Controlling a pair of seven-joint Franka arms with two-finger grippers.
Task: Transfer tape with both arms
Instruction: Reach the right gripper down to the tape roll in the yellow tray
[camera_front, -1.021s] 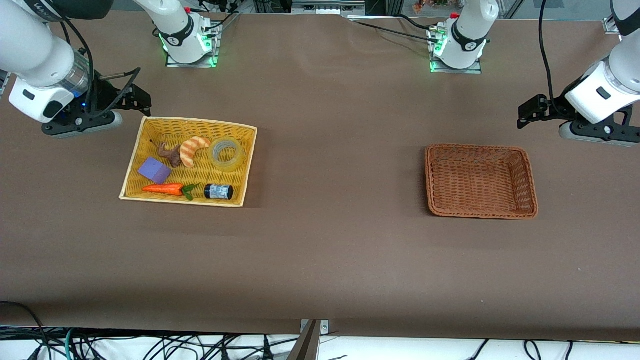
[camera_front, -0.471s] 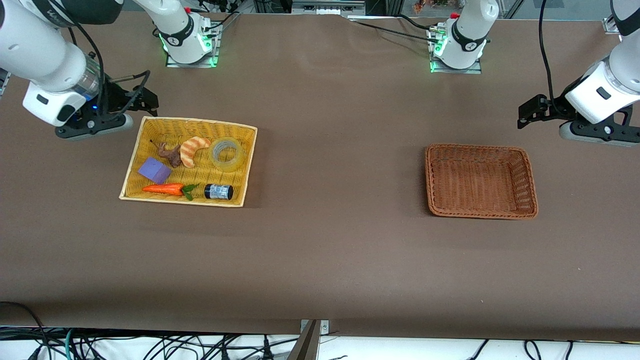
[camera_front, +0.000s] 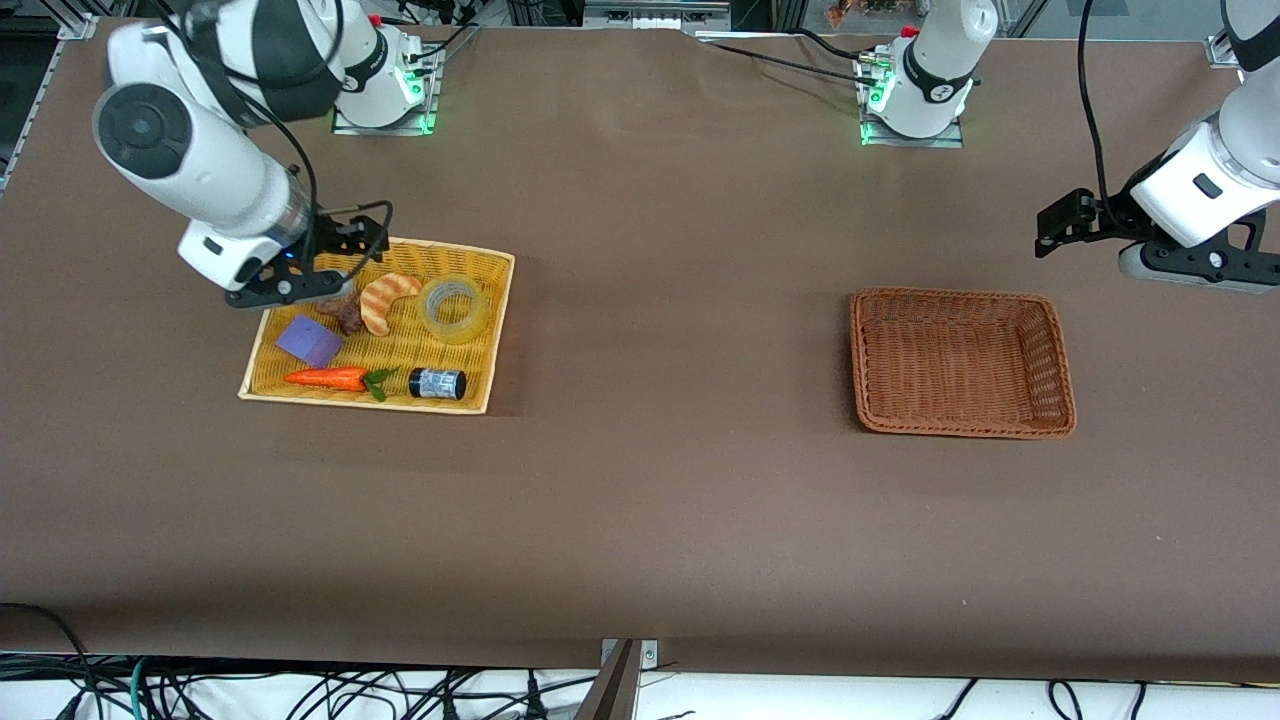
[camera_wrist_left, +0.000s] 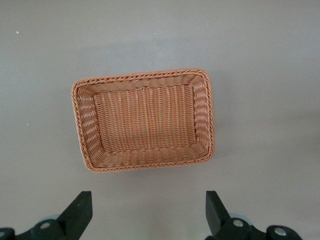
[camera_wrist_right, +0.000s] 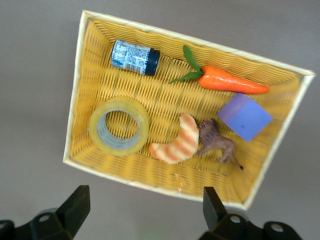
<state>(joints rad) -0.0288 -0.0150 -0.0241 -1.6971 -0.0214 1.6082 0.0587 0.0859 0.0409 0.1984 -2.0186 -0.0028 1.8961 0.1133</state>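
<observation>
Tape (camera_front: 452, 309) flat in yellow basket (camera_front: 498, 330), hole facing up, axis vertical; at the basket's end toward the left arm, beside croissant (camera_front: 385, 300), farther from front camera than small jar (camera_front: 437, 383). Right gripper (camera_front: 330, 268) over the basket's corner toward the right arm's base, fingers (camera_wrist_right: 75, 204) spread wide. Left gripper (camera_front: 1100, 225) waiting above table near brown basket (camera_front: 1060, 365), fingers (camera_wrist_left: 80, 210) apart.

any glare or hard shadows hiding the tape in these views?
Front view: even light, the tape shows whole in the yellow basket, only a soft shadow beside the basket. Right wrist view: tape sharp and glare-free, right gripper open above the basket rim. Left wrist view: flat light, only the brown basket, left gripper open.
</observation>
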